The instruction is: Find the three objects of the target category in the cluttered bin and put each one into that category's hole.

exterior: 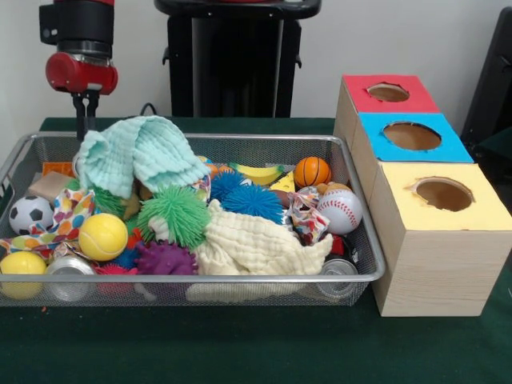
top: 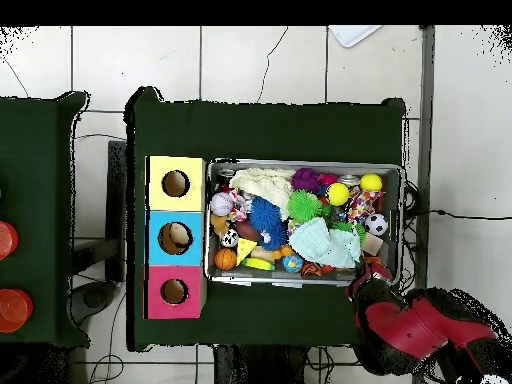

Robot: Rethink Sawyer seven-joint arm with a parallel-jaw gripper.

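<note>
Front view: the claw hangs over the far left corner of the bin, its two dark fingers close together, almost closed, with the edge of a mint cloth between them. The bin sits on the green worktop, toward its left side, and is heaped with balls, spiky toys and cloths; the mint cloth lies on top just beside the claw. No clear bottles can be made out in the clutter. The blue hole is the middle opening in the box at the worktop's right.

Overhead view: the red arm reaches to the bin's corner near the robot's edge. The blue hole sits beside the bin's opposite end.
</note>
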